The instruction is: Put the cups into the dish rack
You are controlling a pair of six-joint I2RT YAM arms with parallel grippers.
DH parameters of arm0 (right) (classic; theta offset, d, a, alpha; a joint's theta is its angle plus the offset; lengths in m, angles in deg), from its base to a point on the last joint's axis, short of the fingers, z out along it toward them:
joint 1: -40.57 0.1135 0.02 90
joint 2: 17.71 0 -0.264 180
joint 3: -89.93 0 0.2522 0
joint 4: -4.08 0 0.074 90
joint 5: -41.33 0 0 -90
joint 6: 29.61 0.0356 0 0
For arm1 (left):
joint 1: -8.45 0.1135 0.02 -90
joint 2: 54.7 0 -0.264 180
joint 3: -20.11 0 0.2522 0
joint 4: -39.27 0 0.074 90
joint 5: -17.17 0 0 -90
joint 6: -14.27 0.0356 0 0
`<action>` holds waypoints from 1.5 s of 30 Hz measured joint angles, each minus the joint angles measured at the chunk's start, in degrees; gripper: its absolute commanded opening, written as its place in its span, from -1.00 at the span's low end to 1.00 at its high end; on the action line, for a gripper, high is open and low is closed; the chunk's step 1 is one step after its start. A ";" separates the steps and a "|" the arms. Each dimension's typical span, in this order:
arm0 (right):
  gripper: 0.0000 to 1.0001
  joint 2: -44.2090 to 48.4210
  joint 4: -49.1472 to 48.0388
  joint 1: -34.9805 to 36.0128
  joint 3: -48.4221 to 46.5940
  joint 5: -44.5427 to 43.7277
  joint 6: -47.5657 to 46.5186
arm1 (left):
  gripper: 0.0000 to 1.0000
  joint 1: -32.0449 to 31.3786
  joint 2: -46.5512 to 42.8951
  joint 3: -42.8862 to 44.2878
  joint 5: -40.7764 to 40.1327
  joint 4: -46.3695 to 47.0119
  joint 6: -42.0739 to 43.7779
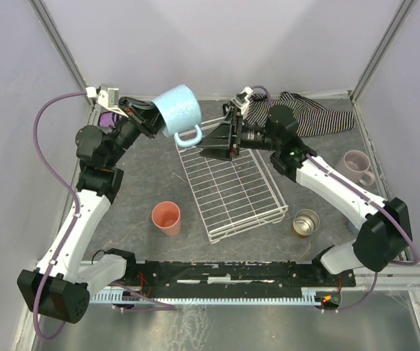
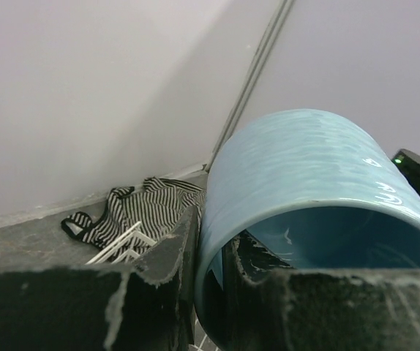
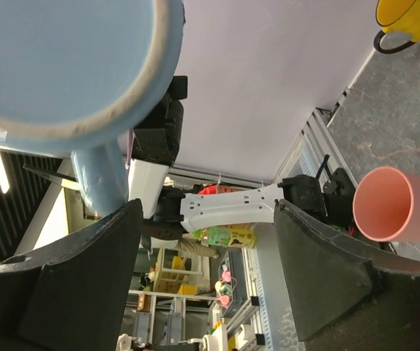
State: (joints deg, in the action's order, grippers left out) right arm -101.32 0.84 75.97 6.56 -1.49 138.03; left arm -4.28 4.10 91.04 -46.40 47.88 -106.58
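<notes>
My left gripper point(image 1: 154, 117) is shut on the rim of a light blue mug point(image 1: 178, 110), held in the air over the far left corner of the white wire dish rack point(image 1: 232, 186). In the left wrist view one finger is inside the mug point(image 2: 305, 161) and one outside. My right gripper point(image 1: 208, 140) stands open just right of the mug's handle point(image 1: 189, 136), nothing between its fingers point(image 3: 85, 278); the mug's base point(image 3: 56, 58) fills that view's top left. A salmon tumbler point(image 1: 167, 217), a metal cup point(image 1: 306, 222) and a pale pink mug point(image 1: 357, 164) stand on the table. A yellow mug point(image 3: 411, 18) shows only in the right wrist view.
A striped cloth point(image 1: 309, 113) lies at the back right behind the right arm, also in the left wrist view point(image 2: 144, 212). Something purple peeks out at the back left. White walls close in the far side and both flanks.
</notes>
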 measured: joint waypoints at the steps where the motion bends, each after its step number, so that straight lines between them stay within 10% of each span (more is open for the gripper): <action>1: 0.64 0.63 1.01 -0.13 0.26 -0.11 -0.20 | -0.94 0.13 0.09 0.35 -0.26 -0.50 0.59; 27: 0.69 3.41 -12.94 -0.66 0.90 1.38 9.84 | -0.94 1.16 6.69 -0.39 1.53 -0.22 -8.59; 45: 0.11 -0.83 -13.20 1.79 2.14 -6.23 10.01 | -0.94 -7.69 4.39 -3.28 -6.51 2.69 -7.17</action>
State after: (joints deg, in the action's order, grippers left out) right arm -102.15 -12.36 77.76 8.71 -7.72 148.04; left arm -11.97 8.49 87.76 -52.91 50.57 -113.75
